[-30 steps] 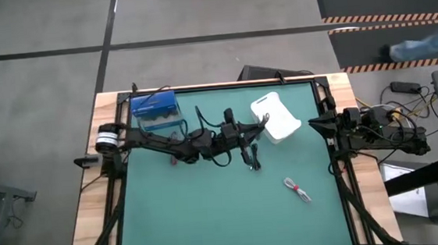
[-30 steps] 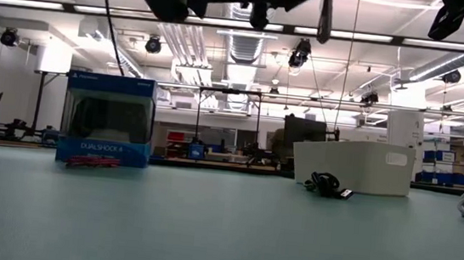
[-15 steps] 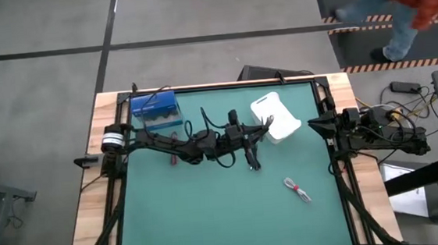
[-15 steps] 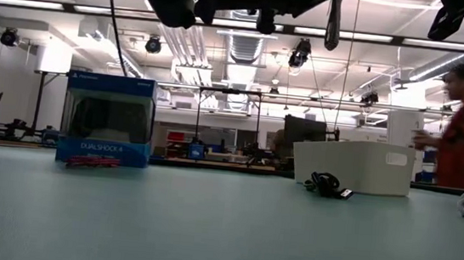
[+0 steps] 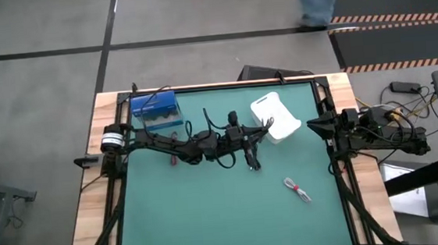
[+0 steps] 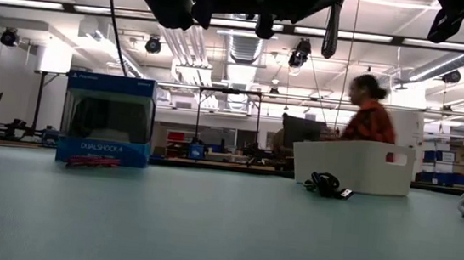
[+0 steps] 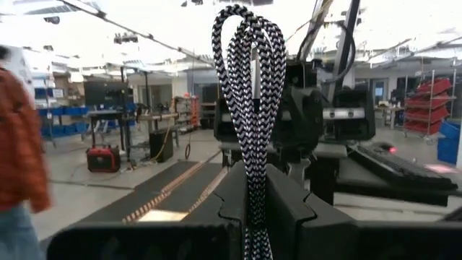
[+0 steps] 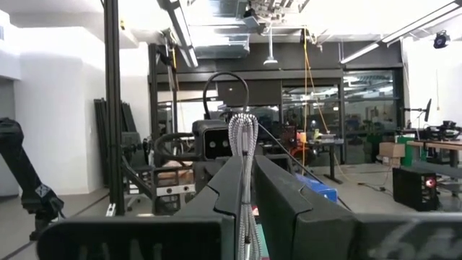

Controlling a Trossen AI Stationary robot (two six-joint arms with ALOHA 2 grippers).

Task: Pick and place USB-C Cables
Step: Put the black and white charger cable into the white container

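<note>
My left gripper [image 5: 260, 132] [image 7: 253, 177] hangs above the table beside the white bin [image 5: 275, 116], shut on a black-and-white braided cable bundle [image 7: 250, 87]. My right gripper [image 5: 311, 124] [image 8: 245, 162] waits at the table's right edge, shut and empty. A black cable bundle [image 5: 252, 159] [image 6: 325, 184] lies on the mat in front of the bin. The red bundle [image 5: 172, 159] [image 6: 92, 161] lies near the blue box [image 5: 155, 108]. A white-and-red bundle [image 5: 296, 188] lies toward the near right. My left gripper pinches the braided bundle between its two fingers [image 7: 278, 198], level, coming from the table's left. The bundle's looped end [image 7: 249, 29] sticks out past the fingertips. It is lifted clear of the table. My right gripper holds nothing between its two fingers [image 8: 271, 180], level, pointing toward the table's left. It is clear of the table.
The blue box [image 6: 106, 120] stands at the far left of the green mat and the white bin [image 6: 356, 166] at the far middle. A person passes on the floor beyond the table [image 6: 370, 118]. Open mat lies across the near half [image 5: 211, 217].
My left arm has barely moved, its gripper staying beside the white bin, still shut on the bundle. A person has walked across the room behind the table.
</note>
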